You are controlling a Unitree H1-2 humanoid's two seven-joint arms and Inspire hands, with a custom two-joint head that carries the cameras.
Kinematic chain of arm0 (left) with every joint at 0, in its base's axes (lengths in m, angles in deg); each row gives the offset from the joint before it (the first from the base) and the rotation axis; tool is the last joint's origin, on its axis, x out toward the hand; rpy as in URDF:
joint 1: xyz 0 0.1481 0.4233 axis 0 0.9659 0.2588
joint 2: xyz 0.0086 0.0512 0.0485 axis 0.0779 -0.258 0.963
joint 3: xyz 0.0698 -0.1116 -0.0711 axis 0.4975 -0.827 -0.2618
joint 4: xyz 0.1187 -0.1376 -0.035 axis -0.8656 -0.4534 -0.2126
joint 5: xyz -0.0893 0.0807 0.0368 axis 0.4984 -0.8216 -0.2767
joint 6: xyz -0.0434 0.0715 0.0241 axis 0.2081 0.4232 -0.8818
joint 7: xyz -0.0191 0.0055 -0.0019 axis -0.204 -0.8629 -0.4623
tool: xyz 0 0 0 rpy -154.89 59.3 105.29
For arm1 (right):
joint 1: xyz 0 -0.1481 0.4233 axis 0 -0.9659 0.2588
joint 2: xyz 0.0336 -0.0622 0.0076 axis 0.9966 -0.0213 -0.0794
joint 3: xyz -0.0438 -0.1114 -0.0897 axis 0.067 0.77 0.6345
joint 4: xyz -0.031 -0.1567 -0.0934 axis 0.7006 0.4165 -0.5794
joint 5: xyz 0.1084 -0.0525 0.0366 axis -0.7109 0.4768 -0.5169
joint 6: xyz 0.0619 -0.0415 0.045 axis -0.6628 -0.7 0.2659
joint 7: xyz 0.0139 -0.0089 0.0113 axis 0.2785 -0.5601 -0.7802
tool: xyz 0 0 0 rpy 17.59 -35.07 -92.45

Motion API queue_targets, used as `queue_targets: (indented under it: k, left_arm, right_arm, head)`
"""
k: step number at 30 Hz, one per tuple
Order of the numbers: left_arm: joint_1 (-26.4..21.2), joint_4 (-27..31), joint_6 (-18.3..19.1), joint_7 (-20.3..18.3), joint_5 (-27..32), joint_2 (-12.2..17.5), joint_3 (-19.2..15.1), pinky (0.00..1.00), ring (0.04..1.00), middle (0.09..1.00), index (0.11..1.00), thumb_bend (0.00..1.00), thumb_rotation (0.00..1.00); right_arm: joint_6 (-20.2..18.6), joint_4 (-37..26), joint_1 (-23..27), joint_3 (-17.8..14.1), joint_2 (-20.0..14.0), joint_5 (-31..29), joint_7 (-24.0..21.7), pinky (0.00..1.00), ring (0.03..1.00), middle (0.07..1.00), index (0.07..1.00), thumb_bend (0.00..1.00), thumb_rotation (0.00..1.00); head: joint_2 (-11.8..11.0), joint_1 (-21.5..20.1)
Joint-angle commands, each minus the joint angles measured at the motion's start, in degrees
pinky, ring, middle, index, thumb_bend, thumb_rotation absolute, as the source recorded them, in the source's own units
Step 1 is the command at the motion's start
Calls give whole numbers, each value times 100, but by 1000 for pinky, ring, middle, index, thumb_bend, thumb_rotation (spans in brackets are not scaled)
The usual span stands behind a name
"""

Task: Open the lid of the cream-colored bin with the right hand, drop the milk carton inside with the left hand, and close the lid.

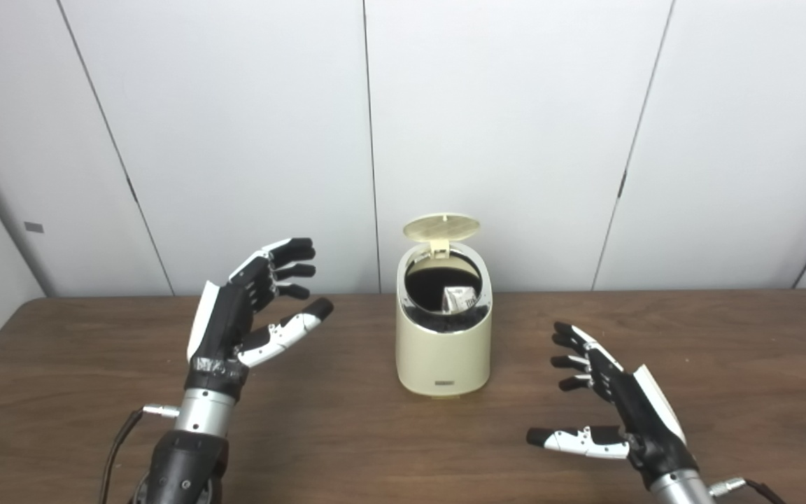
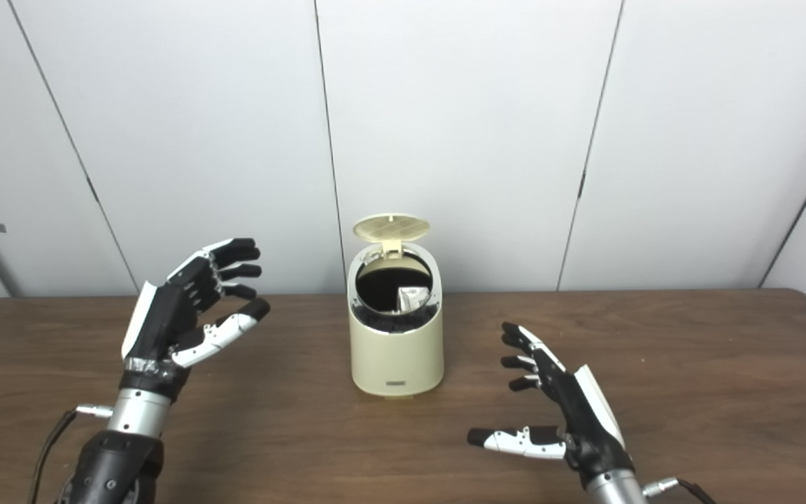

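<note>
The cream-colored bin (image 1: 443,350) stands mid-table with its round lid (image 1: 441,227) flipped up at the back. Inside the dark opening lies the milk carton (image 1: 460,299), its white top showing toward the right. My left hand (image 1: 252,304) is raised to the left of the bin, open, fingers spread and holding nothing. My right hand (image 1: 602,402) hovers low over the table to the right front of the bin, open as well, palm turned inward, clear of the bin.
The brown wooden table (image 1: 347,434) stretches wide on both sides of the bin. White wall panels (image 1: 501,126) close off the back just behind the table's far edge. A cable (image 1: 116,441) trails from my left wrist.
</note>
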Motion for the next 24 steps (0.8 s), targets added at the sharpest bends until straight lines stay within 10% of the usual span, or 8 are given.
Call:
queue_targets:
  k: [1, 7, 24]
  left_arm:
    - [-63, 309, 235, -177, 97, -8, -187, 572, 710, 778, 801, 767, 324]
    - [305, 395, 515, -479, 147, -247, -535, 574, 713, 800, 833, 761, 297]
    - [877, -222, -207, -1006, -344, -504, -699, 544, 658, 730, 756, 683, 215]
  right_arm:
    - [269, -108, 217, -43, -97, -60, 27, 641, 785, 874, 884, 797, 183]
    - [182, -153, 226, -39, -93, -95, -14, 639, 784, 878, 886, 802, 187]
    - [156, -153, 231, -8, -130, -111, -40, 654, 788, 879, 889, 796, 197]
  head:
    - [15, 10]
    - [37, 18]
    - [34, 15]
